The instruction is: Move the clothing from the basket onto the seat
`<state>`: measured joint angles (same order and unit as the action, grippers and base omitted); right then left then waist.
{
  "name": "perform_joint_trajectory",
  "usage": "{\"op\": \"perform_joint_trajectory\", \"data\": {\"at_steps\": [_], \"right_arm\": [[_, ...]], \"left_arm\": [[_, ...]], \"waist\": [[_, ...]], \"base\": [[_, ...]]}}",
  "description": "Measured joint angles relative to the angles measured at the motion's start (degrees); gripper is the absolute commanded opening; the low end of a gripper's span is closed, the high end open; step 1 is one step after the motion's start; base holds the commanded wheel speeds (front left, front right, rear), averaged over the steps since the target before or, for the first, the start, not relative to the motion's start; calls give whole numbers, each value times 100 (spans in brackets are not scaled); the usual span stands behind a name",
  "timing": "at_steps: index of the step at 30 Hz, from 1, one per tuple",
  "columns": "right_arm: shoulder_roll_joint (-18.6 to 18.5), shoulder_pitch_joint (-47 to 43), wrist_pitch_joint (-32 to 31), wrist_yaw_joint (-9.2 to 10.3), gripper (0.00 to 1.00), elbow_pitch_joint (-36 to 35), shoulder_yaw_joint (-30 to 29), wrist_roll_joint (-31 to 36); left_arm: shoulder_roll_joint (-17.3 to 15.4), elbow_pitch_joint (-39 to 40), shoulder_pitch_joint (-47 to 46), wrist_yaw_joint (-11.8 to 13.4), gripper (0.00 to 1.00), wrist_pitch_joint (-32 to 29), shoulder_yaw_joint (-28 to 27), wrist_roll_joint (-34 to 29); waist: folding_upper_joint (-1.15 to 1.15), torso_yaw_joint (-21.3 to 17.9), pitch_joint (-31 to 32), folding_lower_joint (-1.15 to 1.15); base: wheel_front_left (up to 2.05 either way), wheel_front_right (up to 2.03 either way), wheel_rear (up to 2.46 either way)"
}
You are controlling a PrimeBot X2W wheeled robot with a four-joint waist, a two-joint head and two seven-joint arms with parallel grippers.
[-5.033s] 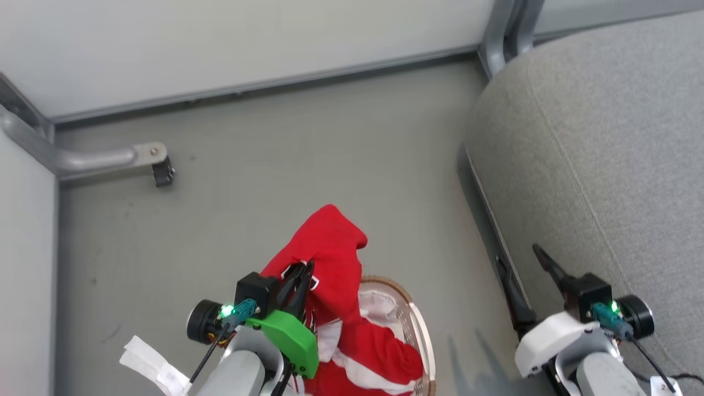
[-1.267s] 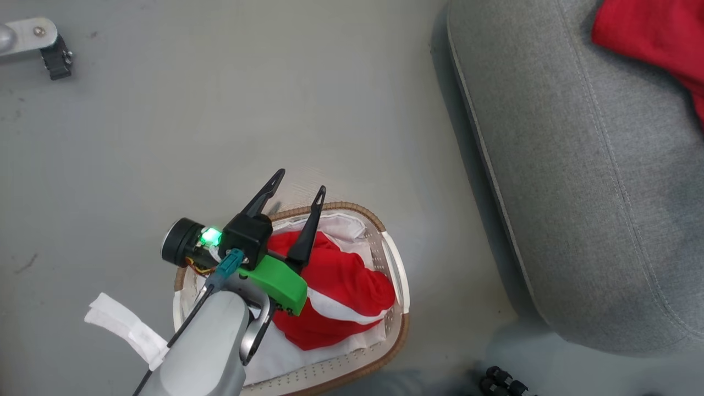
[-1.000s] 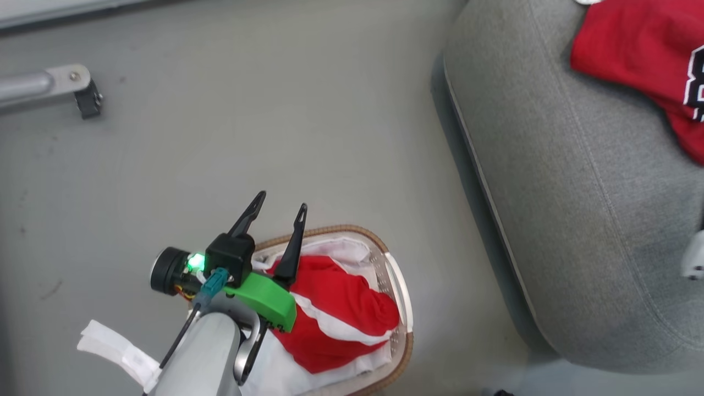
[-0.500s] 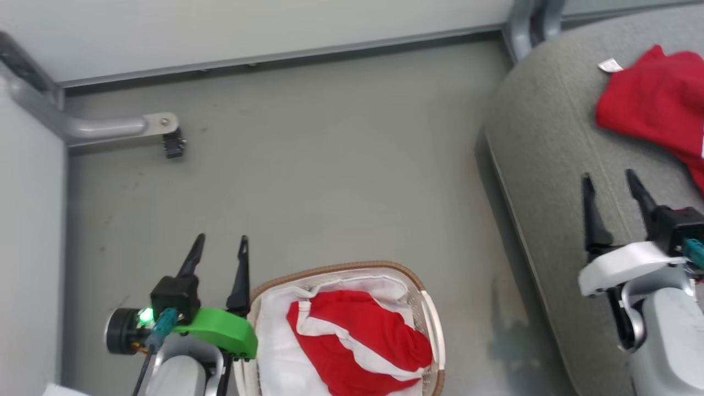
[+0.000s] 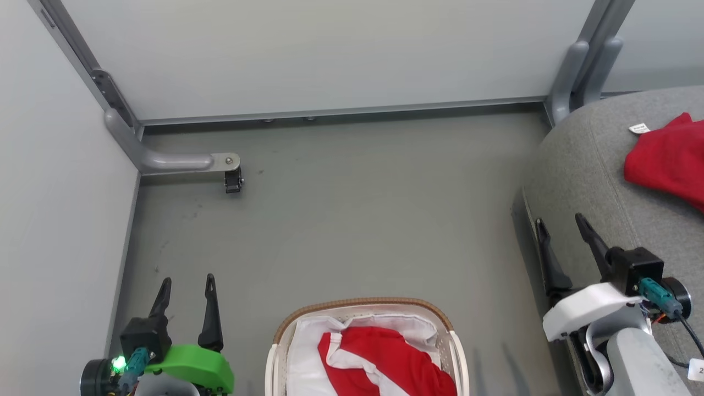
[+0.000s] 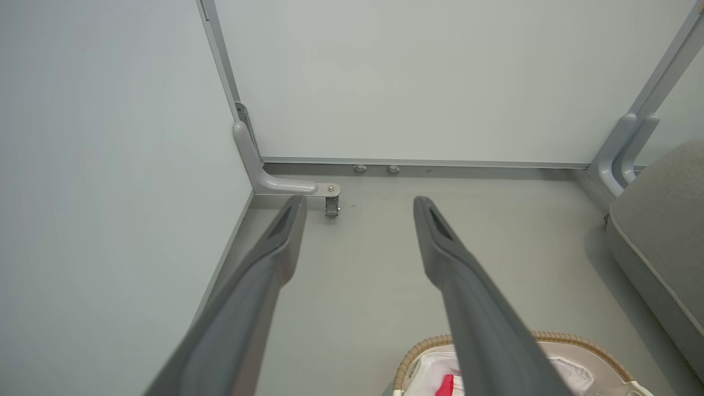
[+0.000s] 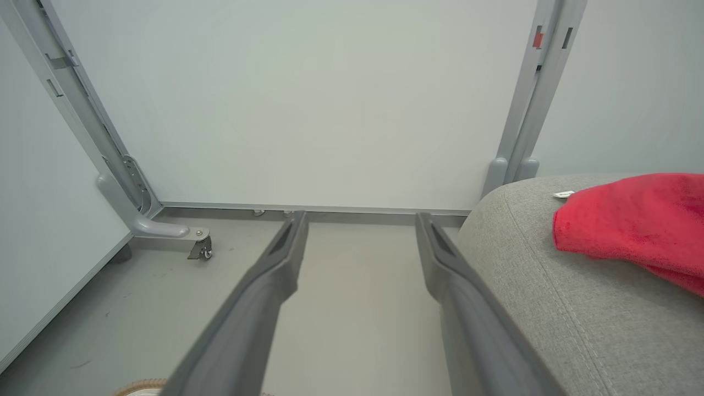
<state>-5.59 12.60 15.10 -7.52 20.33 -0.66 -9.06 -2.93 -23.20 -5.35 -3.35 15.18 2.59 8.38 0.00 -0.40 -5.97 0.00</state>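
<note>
clothing in basket, on seat | left claw, right claw: spread, empty

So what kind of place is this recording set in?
Probably a staged test bay, not a home: pale partition panels with a castor foot, a bare grey floor, one grey sofa seat near a laundry basket.

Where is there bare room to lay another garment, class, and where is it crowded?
Free: on the seat, the grey stretch between the red garment lying on it and its left edge, near the right gripper. The floor between basket, wall and caster foot. Crowded: the basket, holding red clothing and liner.
</note>
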Motion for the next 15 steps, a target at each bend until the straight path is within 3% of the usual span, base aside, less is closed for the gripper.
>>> {"op": "perform_joint_trajectory", "data": {"at_steps": [8,15], "right_arm": [[20,-475,0,0,100,134,1,-9],[-10,-486,0,0,100,143,51,-11]], "left_arm": [[1,-7,364,29,100,0,77,230],[3,-107,357,-70,100,0,324,350]], "waist": [[0,79,427,0],[0,4,393,0]], "base": [[0,0,0],[0,0,0]]}}
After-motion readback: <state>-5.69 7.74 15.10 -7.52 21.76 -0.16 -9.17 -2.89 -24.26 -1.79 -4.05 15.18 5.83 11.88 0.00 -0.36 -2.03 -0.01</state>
